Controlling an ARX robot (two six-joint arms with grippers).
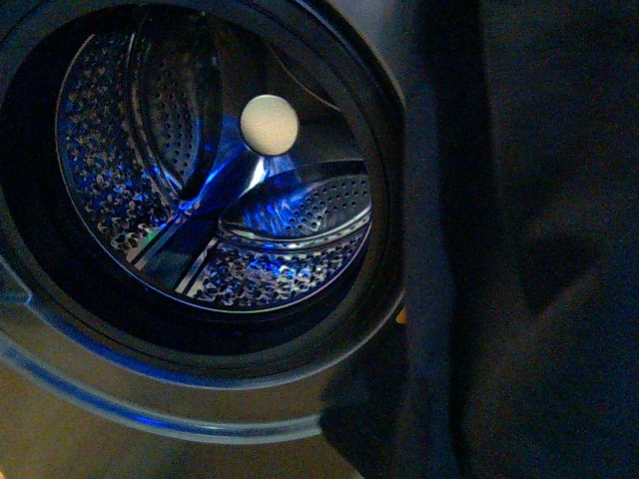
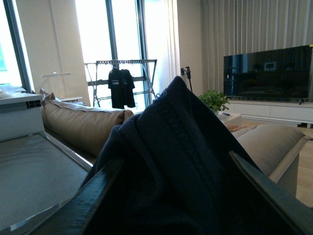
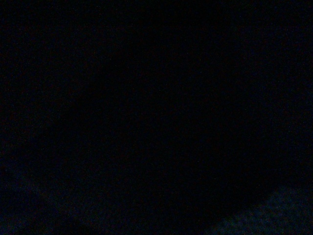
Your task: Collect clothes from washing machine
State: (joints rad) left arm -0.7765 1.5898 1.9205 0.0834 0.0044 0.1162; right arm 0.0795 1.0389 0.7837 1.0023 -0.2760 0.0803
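Front view: dark navy limp garment [image 1: 519, 249] hangs outside, before the right rim of the grey front-loader washing machine [image 1: 200, 394]. The left gripper [image 2: 176, 176] is clamped on its bunched fold. The right gripper is unseen, its wrist view dark. Lift high so the hem clears.

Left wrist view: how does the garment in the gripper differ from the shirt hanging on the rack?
The clothes are bunched up in the left gripper; the hanging shirt is spread out on the drying rack. The clothes look navy and plain; the hanging shirt looks black with a pale print. Both are dark fabric.
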